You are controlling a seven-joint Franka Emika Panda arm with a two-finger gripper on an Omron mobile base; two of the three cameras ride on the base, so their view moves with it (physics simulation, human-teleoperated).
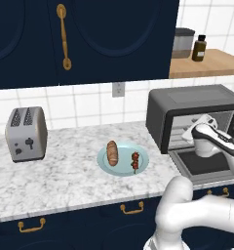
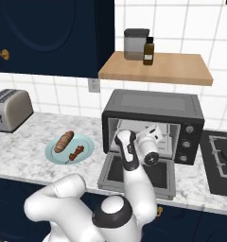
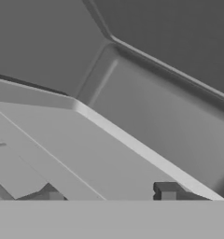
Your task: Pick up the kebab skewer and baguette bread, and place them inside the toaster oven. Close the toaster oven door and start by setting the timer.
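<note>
Marble counter: bread (image 1: 112,153) and skewer (image 1: 135,162) lie on the plate (image 1: 142,165), untouched. My gripper (image 2: 155,133) sits inside the open oven (image 2: 153,106); I can't tell its spread, nothing visibly held. Next I'd go for the skewer.

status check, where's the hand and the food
Gripper at toaster oven mouth, holding nothing. Door down. Baguette and skewer on plate.

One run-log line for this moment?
toaster oven door: open flat | gripper: at oven mouth | kebab skewer, baguette bread: on plate
</note>
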